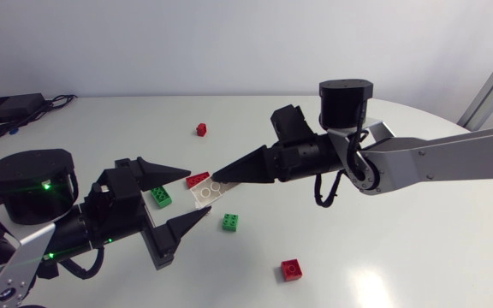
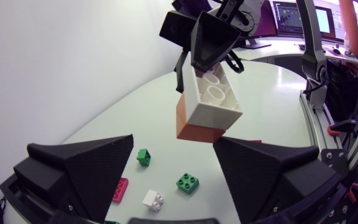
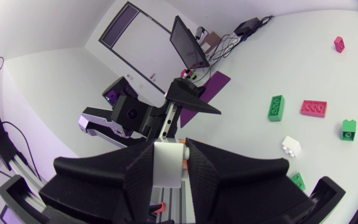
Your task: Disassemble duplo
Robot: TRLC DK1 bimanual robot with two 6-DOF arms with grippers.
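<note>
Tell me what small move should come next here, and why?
Probably the open left gripper should advance and close on the orange plastic brick: the right gripper holds the white plastic brick stuck to it, so pulling could separate them.

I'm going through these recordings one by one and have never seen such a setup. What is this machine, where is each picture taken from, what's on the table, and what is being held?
These are two robot arms at a white table, each ending in a black gripper with two fingers. One picture looks down from above; the other two come from cameras on each arm's wrist. The right gripper is shut on two joined bricks, a white brick on an orange brick. The left gripper is open and faces them without touching. Loose on the table lie green bricks, two red bricks, a small white brick and a flat red brick.
</note>
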